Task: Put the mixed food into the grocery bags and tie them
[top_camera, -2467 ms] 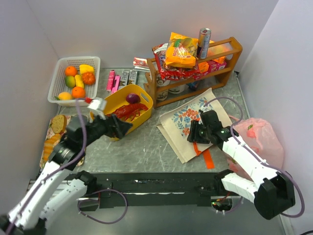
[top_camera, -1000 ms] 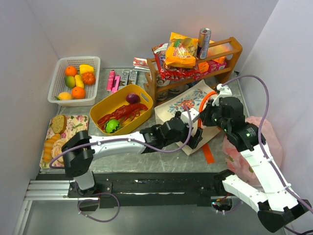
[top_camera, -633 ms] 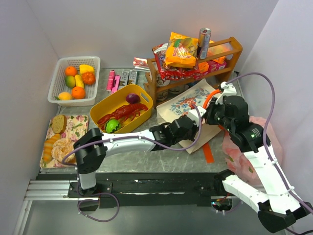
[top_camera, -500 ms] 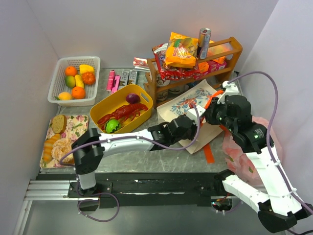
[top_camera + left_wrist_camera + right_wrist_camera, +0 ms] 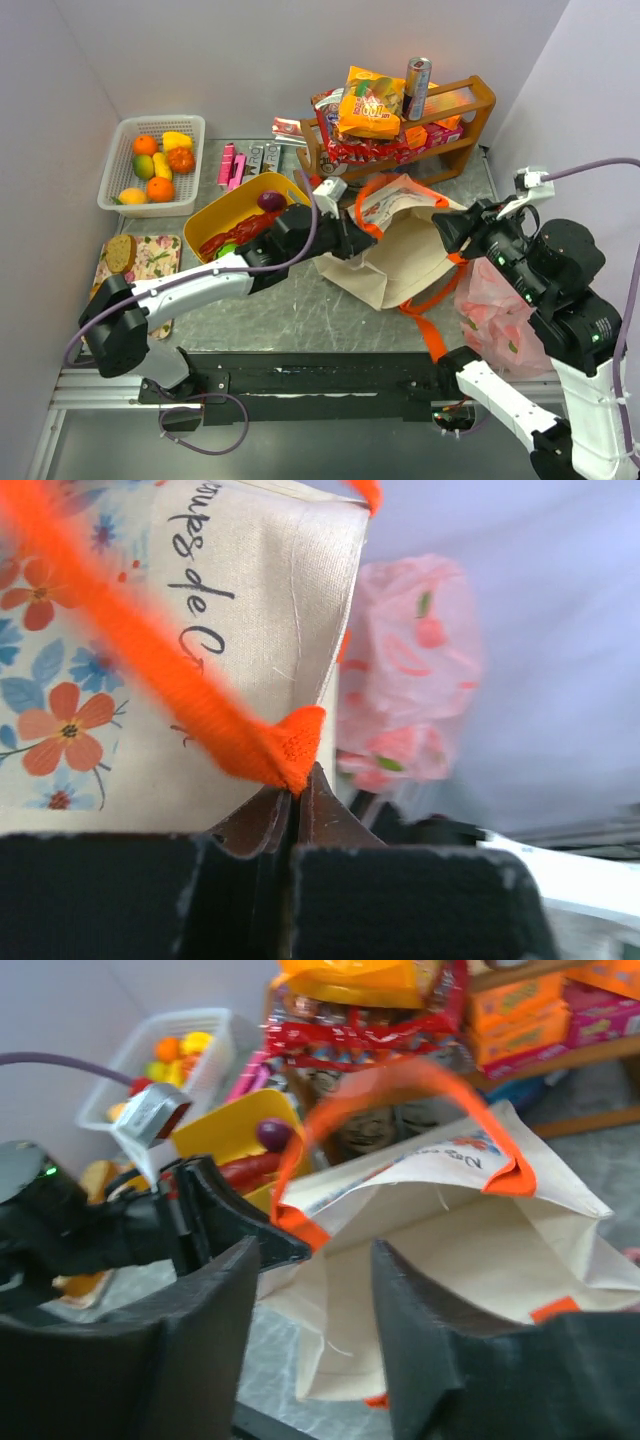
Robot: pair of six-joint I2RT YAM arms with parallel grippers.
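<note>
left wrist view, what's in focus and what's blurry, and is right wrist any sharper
Left wrist: the lettering on the tote is fairly sharp, the orange handle smears across it, and the pink bag is soft behind. Right wrist: the handle loop looks ghosted, and the dark claw fingers are out of focus up close.

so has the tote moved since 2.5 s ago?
Yes. The tote has been stood up in about the same spot on the table, mouth pulled open, with the left claw pinching its orange handle.
</note>
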